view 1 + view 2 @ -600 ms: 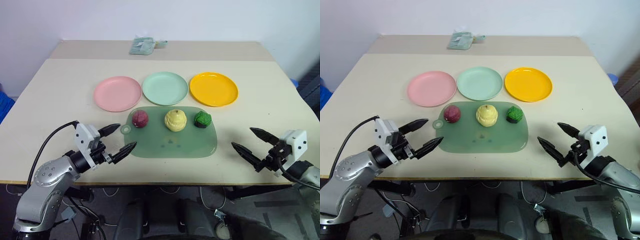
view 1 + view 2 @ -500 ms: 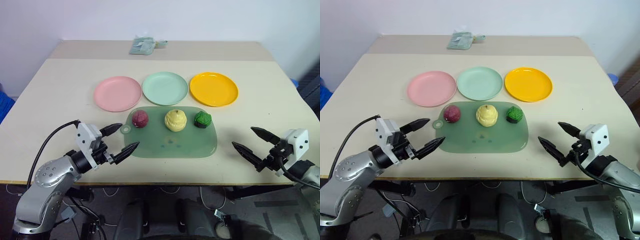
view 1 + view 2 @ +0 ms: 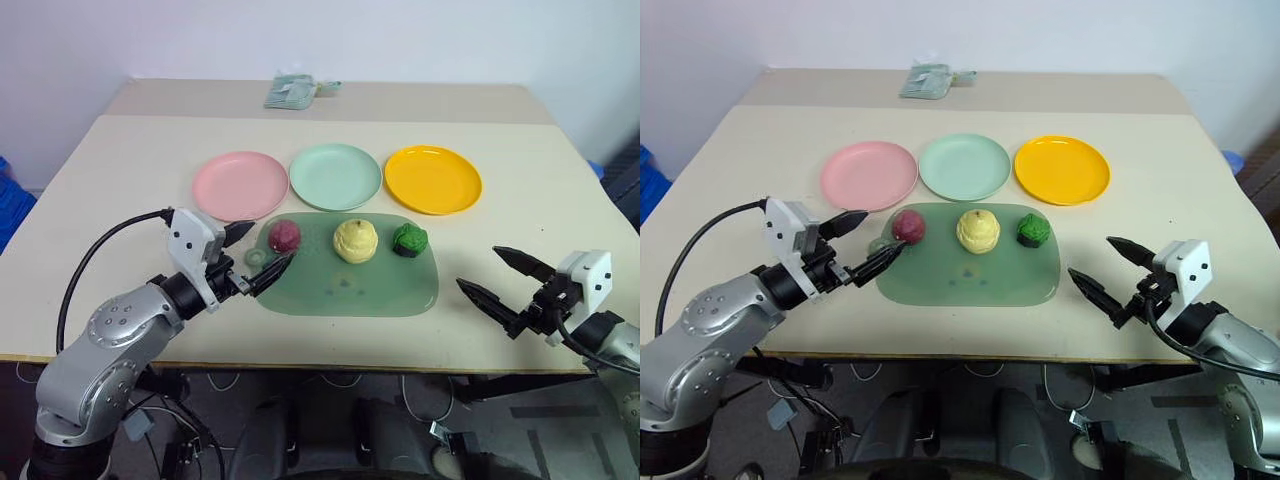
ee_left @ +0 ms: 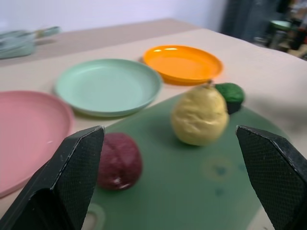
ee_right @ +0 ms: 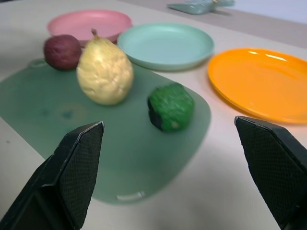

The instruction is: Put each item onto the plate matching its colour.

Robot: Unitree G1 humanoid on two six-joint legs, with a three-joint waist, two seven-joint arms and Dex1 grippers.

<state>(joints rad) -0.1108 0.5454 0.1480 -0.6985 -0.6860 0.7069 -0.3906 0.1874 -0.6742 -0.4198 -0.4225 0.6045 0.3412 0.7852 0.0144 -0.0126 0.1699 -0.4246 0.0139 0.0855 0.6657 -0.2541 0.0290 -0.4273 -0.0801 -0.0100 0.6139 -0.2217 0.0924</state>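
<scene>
Items are lying in a row along the far edge of the green mat point(image 3: 345, 290) near the table's point(image 3: 120, 180) front edge: magenta-red lump point(image 3: 284, 235) at the mat's left end, yellow lump point(image 3: 354, 240) centre, green lump point(image 3: 409, 239) right. Pink plate point(image 3: 240, 186), mint plate point(image 3: 336, 176) and orange plate point(image 3: 433, 179) are sitting empty just beyond. Left gripper point(image 3: 256, 256) is hovering with jaws spread at the mat's left corner, near the magenta-red lump. Right gripper point(image 3: 495, 277) is hovering, jaws spread and empty, over the front right edge.

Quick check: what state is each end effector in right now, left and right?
Left end effector: open, holding nothing, beside the magenta-red lump.
Right end effector: open, holding nothing.
</scene>
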